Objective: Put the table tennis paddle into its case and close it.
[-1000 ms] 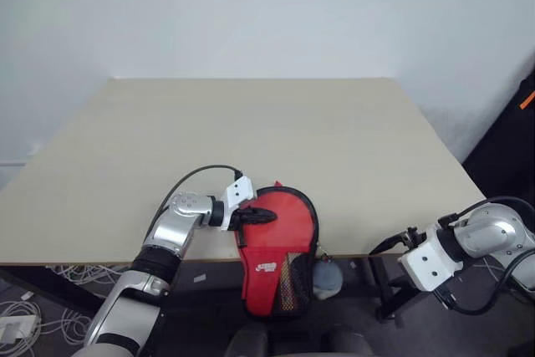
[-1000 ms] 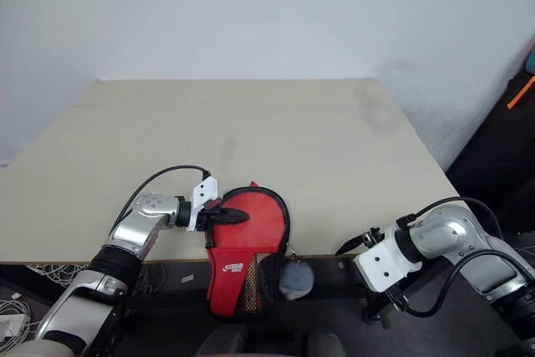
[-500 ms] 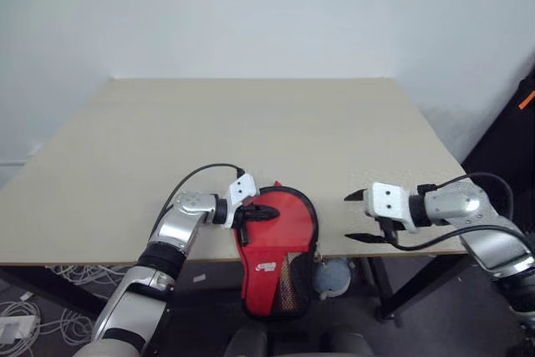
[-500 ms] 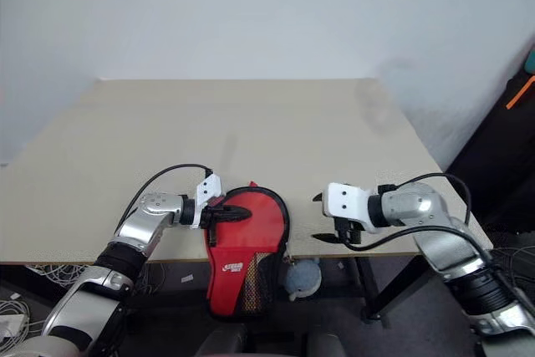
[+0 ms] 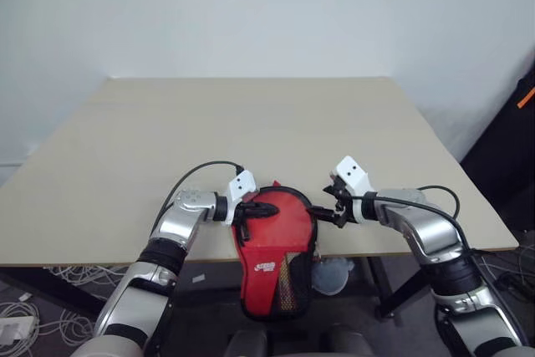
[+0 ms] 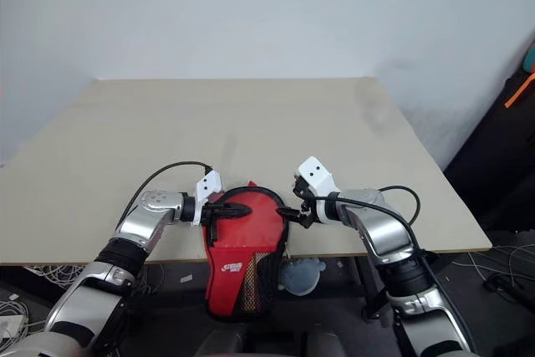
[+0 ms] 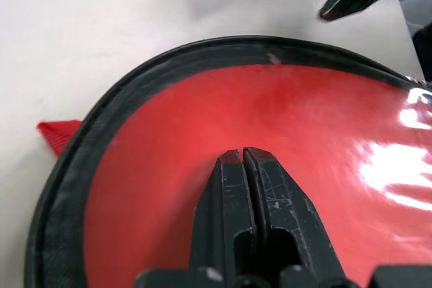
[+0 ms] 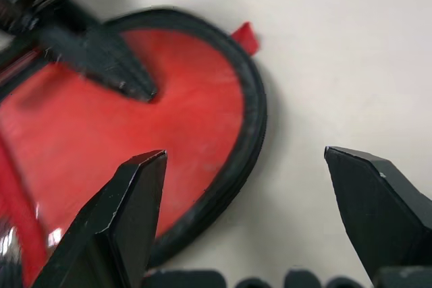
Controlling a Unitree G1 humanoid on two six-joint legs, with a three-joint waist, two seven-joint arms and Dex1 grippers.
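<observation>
Your wide-open right hand (image 6: 291, 206) sits just beside the right edge of the red, black-trimmed paddle-shaped case (image 6: 242, 236), which overhangs the beige worktop (image 6: 251, 123) lengthwise toward you, pinned by the closed left hand (image 6: 238, 209).

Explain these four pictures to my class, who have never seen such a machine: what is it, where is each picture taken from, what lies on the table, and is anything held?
It is a humanoid robot with two arms, each ending in a two-fingered tool. Two pictures come from cameras in its head, looking down; the other two from a camera on each wrist. On the beige table lies a red case with black edging, its lower part hanging over the near edge. The left tool is shut, its tips resting on the case's red face. The right tool stands open beside the case's edge, holding nothing. A small pale object hangs below the table edge.
</observation>
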